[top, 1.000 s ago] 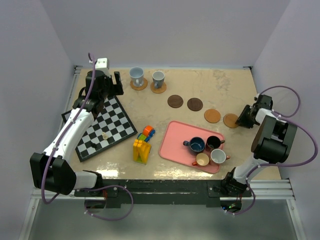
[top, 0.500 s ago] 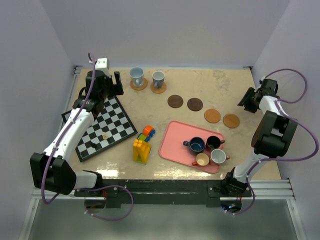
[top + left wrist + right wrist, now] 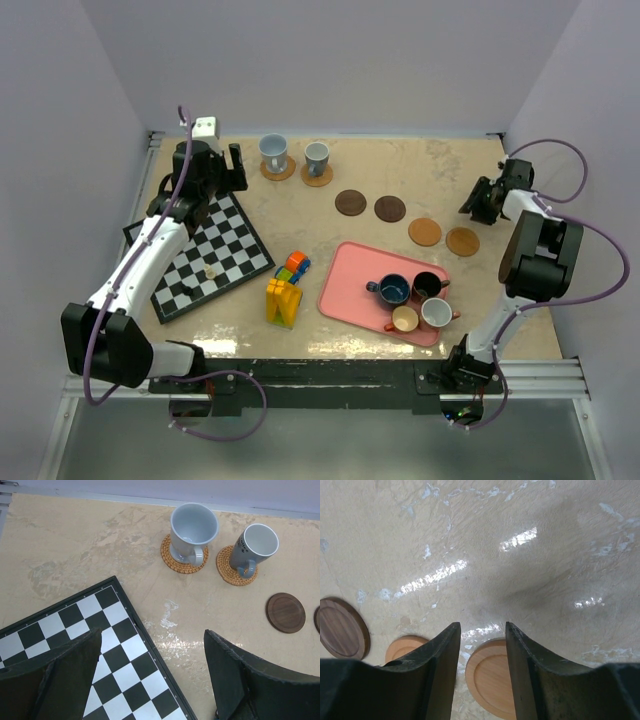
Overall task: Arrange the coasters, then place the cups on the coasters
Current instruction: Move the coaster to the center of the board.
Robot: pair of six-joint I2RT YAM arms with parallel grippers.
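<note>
A beige, marbled table (image 3: pixel 440 165) enclosed by pale lilac walls (image 3: pixel 330 60), seen from above and behind the two arms.

Back row: two pale blue-white cups (image 3: pixel 273 150) (image 3: pixel 317 155), each upright on one of the woven coasters (image 3: pixel 277 170) (image 3: pixel 317 178), handles towards the near edge. To their right, a line running towards the right edge: two dark brown coasters (image 3: pixel 350 203) (image 3: pixel 390 208), then two orange-tan coasters (image 3: pixel 425 232) (image 3: pixel 462 241), all four bare and lying flat, none touching.

Near centre: a pink tray (image 3: pixel 345 275) holding four cups clustered at its right end: navy cup (image 3: pixel 393 289), black cup (image 3: pixel 428 285), tan cup (image 3: pixel 405 319) and grey-white cup (image 3: pixel 436 313).

Left side: a chessboard (image 3: pixel 215 255), set at an angle; a small heap of toy blocks (image 3: pixel 286 290) lies between it and the tray.

The left gripper (image 3: pixel 152 645) hangs over the far corner of the chessboard, near the two cups on their coasters, its jaws spread wide with nothing between them. The right gripper (image 3: pixel 482 627) is by the right edge, just beyond the last orange-tan coaster and apart from it; its jaws stand partly apart, with only bare table between them, and it has hold of nothing.
</note>
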